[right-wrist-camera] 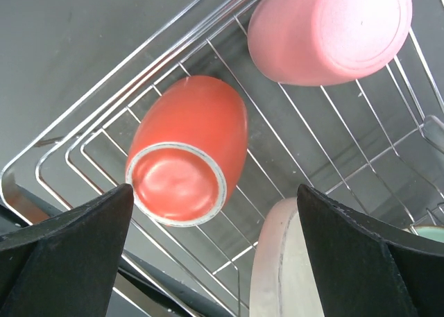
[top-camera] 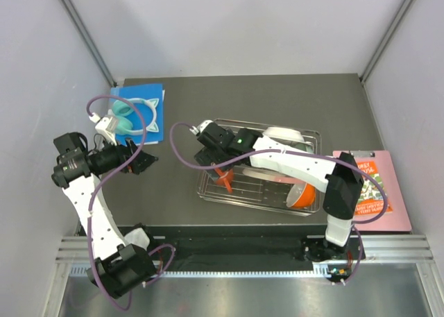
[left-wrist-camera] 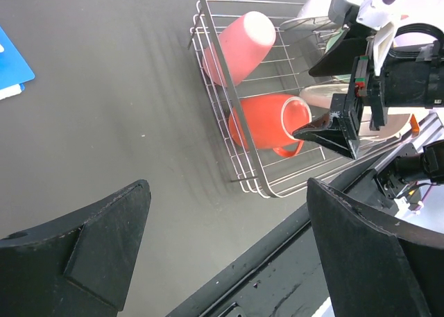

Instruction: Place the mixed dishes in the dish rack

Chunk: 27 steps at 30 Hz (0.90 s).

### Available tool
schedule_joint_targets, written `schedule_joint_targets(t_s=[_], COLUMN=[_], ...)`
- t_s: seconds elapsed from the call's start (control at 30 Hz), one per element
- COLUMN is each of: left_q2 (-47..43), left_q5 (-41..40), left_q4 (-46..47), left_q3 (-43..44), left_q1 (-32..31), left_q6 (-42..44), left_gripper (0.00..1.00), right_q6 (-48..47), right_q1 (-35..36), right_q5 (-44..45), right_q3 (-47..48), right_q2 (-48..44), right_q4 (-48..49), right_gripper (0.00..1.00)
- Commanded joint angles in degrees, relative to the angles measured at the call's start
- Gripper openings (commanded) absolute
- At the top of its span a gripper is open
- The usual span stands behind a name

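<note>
The silver wire dish rack (top-camera: 208,195) stands mid-table. In the right wrist view the orange mug (right-wrist-camera: 187,150) and the pink cup (right-wrist-camera: 326,29) lie on their sides on the rack's bars (right-wrist-camera: 69,143), and the pink-and-cream plate (right-wrist-camera: 284,261) stands on edge beside them. A sliver of the mint-green bowl (right-wrist-camera: 430,232) shows. The orange bowl (top-camera: 302,194) and the white plate (top-camera: 281,133) are in the rack too. My right gripper (right-wrist-camera: 215,254) is open and empty just above the mug. My left gripper (left-wrist-camera: 229,261) is open and empty over the bare table left of the rack (left-wrist-camera: 244,170).
A teal ring-shaped object (top-camera: 128,116) lies on a flat blue board (top-camera: 149,95) at the back left. A pink clipboard (top-camera: 374,192) lies to the right of the rack. The table's front edge is a black rail (left-wrist-camera: 291,261).
</note>
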Motion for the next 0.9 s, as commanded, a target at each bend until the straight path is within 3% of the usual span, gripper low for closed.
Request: schedule_joint_targets(t_s=[0.0,0.87], left_q2=[-0.9,-1.4], left_q5=[1.5,2.6], left_q4=[0.2,-1.5], left_q3=[2.0,0.9], left_q1=[0.4,0.3], left_q6=[1.7,3.0], left_gripper=[0.98,0.99], right_q6=[-0.7,-3.8], right_q1=[0.4,-5.8], right_q5=[2.2,2.2], right_q3=[-0.4,0.1], right_q2=[-2.0,1.9], right_q4=[1.5,6.1], right_gripper=[1.00,1.00])
